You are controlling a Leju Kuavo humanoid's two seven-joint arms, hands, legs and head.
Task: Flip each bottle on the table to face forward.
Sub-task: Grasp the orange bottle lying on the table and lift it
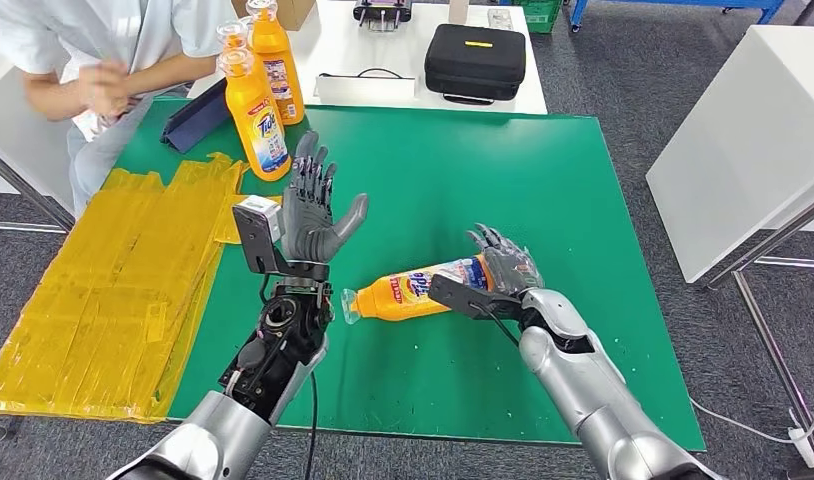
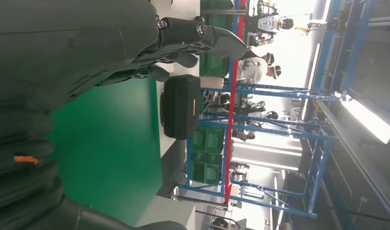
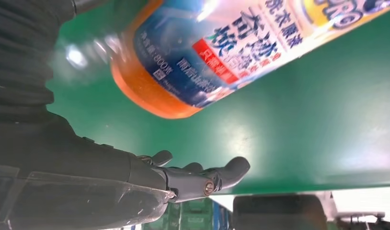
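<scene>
The right robot hand [image 1: 505, 266] lay open against an orange plastic detergent bottle [image 1: 415, 290] lying flat. The left robot hand [image 1: 317, 205] stood open, empty, beside it.

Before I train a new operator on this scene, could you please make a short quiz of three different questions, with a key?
1. True or false: the lying bottle has its cap pointing toward the left hand.
2. How many bottles stand upright near the person?
3. The black case rests on: A) the green mat, B) the white table, C) the floor.

Key: 1 true; 2 three; 3 B.
</scene>
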